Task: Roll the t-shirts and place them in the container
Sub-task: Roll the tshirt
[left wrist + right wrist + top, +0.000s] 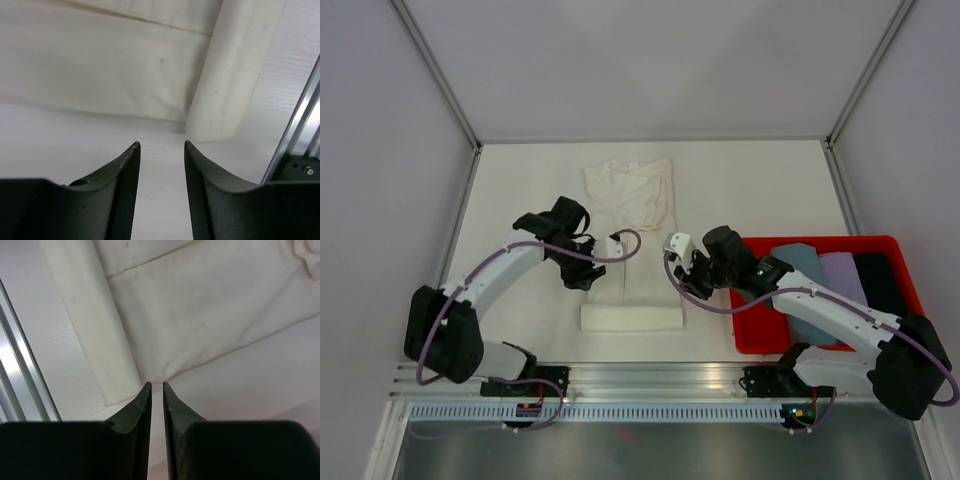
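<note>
One cream-white t-shirt (632, 195) lies folded into a long strip in the middle of the table. Its near end is rolled into a short roll (631, 318). My left gripper (586, 278) is open and empty, low over the bare table just left of the strip. In the left wrist view (161, 144) the roll's end (235, 75) lies ahead to the right. My right gripper (683, 272) is just right of the strip. In the right wrist view (156, 385) its fingers are nearly together with nothing between them, tips at the shirt's edge (200, 315) beside the roll (95, 325).
A red bin (750, 345) stands on the right with folded grey-blue, lilac and black garments inside. An aluminium rail (650, 375) runs along the table's near edge, close in front of the roll. White walls enclose the table at the back and sides.
</note>
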